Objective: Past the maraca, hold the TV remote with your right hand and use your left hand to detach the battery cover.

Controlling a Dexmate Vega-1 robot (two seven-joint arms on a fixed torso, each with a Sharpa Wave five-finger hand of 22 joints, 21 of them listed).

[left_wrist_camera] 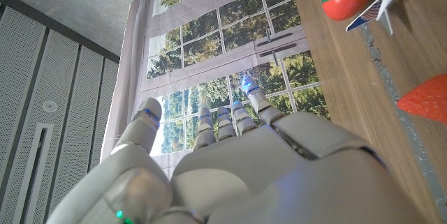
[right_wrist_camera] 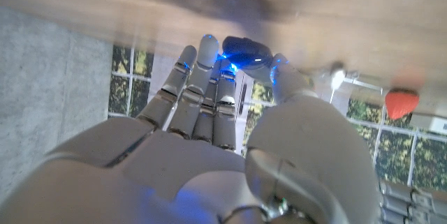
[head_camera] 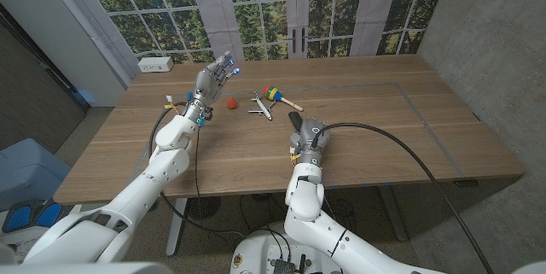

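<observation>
The right hand (head_camera: pixel 305 137) stands near the front edge of the counter (head_camera: pixel 384 129), about at its middle. Its fingers (right_wrist_camera: pixel 202 91) close around the lower end of the TV remote (head_camera: pixel 295 122), a dark narrow bar that rises out of the hand toward the far edge. In the right wrist view the dark rounded tip of the remote sits between the fingertips and the thumb, but this picture is blurred, so the grip looks firm rather than certainly so.

The left hand (head_camera: pixel 213 76) is lifted above the counter, toward the far left corner. Its fingers (left_wrist_camera: pixel 230 123) are straight and a little apart, and nothing is in them.

The maraca (head_camera: pixel 275 95), with red, yellow and green bands and a light wooden handle, lies near the far edge, beyond the remote. Just beside it, on its left side, lies a white toy airplane (head_camera: pixel 261 107). A small red strawberry-shaped toy (head_camera: pixel 230 102) lies left of the airplane, just beside the left hand. A white power strip (head_camera: pixel 155 65) lies at the far left corner.
</observation>
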